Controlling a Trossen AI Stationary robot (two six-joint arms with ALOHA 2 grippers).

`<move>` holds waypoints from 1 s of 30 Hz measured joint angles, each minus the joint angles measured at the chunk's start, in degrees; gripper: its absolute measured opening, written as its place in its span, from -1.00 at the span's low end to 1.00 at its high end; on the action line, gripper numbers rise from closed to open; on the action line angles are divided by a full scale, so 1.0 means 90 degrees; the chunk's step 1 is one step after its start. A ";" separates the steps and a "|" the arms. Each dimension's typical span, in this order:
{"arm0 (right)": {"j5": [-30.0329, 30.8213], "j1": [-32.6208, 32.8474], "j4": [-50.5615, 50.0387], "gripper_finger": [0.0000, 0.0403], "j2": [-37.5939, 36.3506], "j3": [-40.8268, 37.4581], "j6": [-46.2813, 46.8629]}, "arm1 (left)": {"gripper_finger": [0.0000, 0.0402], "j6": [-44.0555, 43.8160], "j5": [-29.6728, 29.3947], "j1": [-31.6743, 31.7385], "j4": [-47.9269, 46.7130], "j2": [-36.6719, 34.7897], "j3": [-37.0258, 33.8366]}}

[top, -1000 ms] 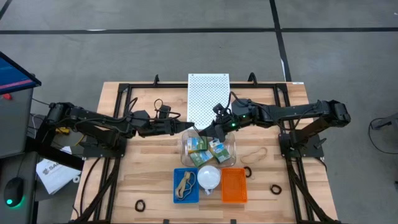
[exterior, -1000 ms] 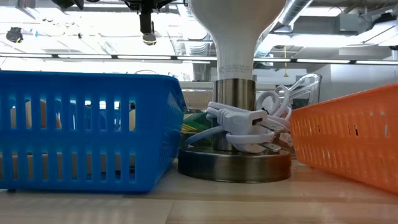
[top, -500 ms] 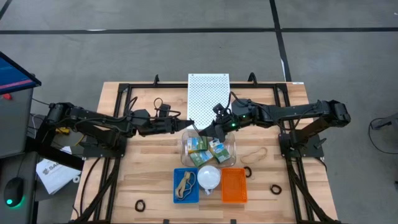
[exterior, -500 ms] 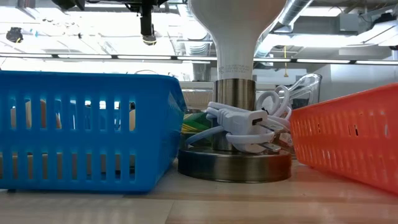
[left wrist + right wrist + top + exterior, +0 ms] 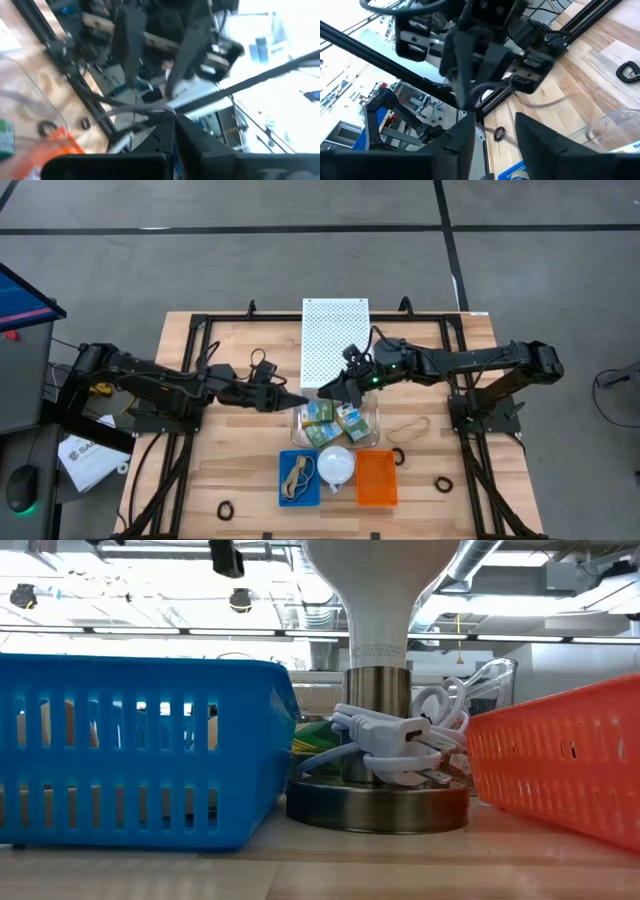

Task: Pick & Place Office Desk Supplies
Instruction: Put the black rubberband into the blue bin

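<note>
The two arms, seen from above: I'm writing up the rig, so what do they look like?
Both are slim, dark, jointed arms with black cables looping along them. The right arm shows a small green light near its wrist; the left arm has none showing. Each tool has two dark, tapered fingers.

Bright overhead light, glaring low-view background, and a motion-blurred left wrist view.

White lamp (image 5: pixel 336 464) between blue basket (image 5: pixel 285 492) and orange basket (image 5: pixel 377 480); white perforated board (image 5: pixel 335 335) behind.
</note>
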 joint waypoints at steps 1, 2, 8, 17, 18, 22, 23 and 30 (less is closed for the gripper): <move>0.0000 -0.0006 0.0002 -0.26 0.0000 0.0000 -0.0002 | -1.00 0.0003 0.0063 -0.0052 -0.0008 -0.0052 0.0000; 0.0000 -0.0031 0.0003 -0.22 0.0000 0.0000 -0.0002 | -1.00 0.0014 0.0142 -0.0105 -0.0009 -0.0107 0.0000; -0.0001 -0.0210 0.0001 -0.09 -0.0001 0.0000 0.0018 | -1.00 -0.0045 0.0592 -0.0389 -0.0046 -0.0207 0.0000; -0.0002 -0.0425 0.0002 -0.07 -0.0015 0.0000 -0.0035 | -1.00 -0.0373 0.0742 -0.1176 -0.0647 -0.0176 0.0000; -0.0002 -0.0444 0.0001 -0.07 -0.0015 0.0000 -0.0039 | -1.00 -0.0447 0.0696 -0.1271 -0.0784 -0.0176 0.0000; -0.0019 -0.0503 -0.0043 -0.07 -0.0017 0.0000 -0.0082 | -1.00 -0.0748 0.0579 -0.1569 -0.1459 -0.0168 0.0000; -0.0046 -0.0503 -0.0065 -0.07 -0.0017 0.0000 -0.0103 | -1.00 -0.0810 0.0516 -0.1632 -0.1613 -0.0164 0.0000; -0.0078 -0.0496 -0.0104 -0.07 -0.0019 0.0000 -0.0176 | -1.00 -0.1113 0.0081 -0.1974 -0.1931 0.0102 0.0000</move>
